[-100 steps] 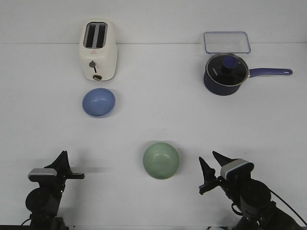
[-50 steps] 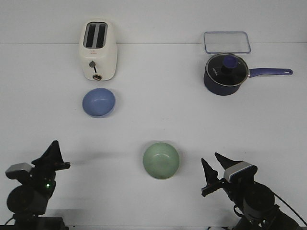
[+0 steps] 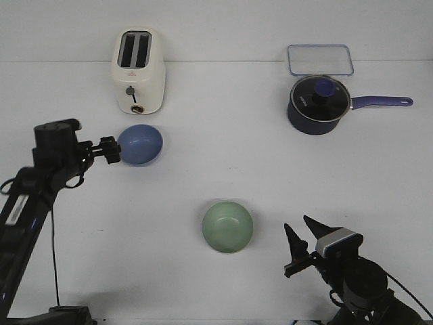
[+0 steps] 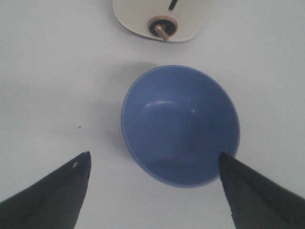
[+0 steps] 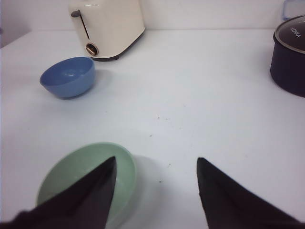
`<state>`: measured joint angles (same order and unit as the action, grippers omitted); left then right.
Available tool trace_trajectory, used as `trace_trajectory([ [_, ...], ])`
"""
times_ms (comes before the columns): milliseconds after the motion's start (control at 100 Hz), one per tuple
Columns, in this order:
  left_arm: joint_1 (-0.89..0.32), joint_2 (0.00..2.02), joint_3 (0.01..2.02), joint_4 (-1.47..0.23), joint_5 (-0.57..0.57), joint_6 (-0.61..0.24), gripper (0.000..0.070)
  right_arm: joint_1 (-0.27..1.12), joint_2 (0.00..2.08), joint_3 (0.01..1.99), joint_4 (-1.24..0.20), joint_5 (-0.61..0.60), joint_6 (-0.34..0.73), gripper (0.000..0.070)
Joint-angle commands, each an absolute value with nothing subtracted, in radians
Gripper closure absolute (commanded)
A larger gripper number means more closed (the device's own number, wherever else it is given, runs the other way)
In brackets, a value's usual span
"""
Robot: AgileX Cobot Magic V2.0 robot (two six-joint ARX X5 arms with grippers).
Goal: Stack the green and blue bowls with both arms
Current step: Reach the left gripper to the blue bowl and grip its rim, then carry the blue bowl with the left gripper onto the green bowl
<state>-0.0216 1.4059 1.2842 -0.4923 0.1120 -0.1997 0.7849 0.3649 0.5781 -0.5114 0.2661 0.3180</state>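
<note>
Two empty bowls, blue bowl [image 4: 180, 125] and green bowl [image 3: 227, 227], sit apart; both arms' jaws spread wide.

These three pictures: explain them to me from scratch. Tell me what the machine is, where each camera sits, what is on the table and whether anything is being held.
It is a robot with two thin black arms, and each arm ends in a two-fingered end effector.

The front view looks forward over the white table. The other two views come from cameras on the arms' wrists, with the dark fingers at the bottom.

On the table are a blue bowl, a green bowl, a cream toaster, a dark blue lidded saucepan and a clear container behind it.

The left end effector is open, reaching at the blue bowl. Its fingers are spread above and to the side of the bowl. The right end effector is open near the green bowl. Nothing is held.
</note>
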Motion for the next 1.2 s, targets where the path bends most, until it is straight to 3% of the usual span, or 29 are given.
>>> trace_trajectory([
  [0,-0.020,1.542,1.367,-0.505,0.122,-0.169,0.0199,0.793,0.368,0.582,-0.501,0.272,0.309,0.0354],
  [160,-0.020,1.736,1.457,-0.516,0.112,-0.169,0.0199,0.793,0.368,0.582,-0.501,0.298,0.309,0.0354],
  [400,-0.020,1.861,1.464,-0.498,0.097,-0.169,0.0217,0.793,0.368,0.582,-0.501,0.317,0.309,0.0354],
  [440,-0.020,1.871,1.464,-0.495,0.097,-0.169,0.0273,0.793,0.368,0.582,-0.501,0.317,0.309,0.0354],
  [570,-0.023,1.881,1.464,-0.484,0.097,-0.165,0.0582,0.793,0.368,0.582,-0.501,0.319,0.309,0.0354],
  [640,-0.023,1.877,1.464,-0.473,0.094,-0.163,0.0700,0.793,0.368,0.582,-0.501,0.319,0.309,0.0354],
  [940,-0.042,1.807,1.464,-0.497,0.106,-0.139,0.0691,0.793,0.368,0.582,-0.501,0.319,0.309,0.0353],
  [1190,-0.133,1.536,1.464,-0.510,0.187,-0.139,0.0691,0.793,0.368,0.582,-0.501,0.319,0.309,0.0354],
])
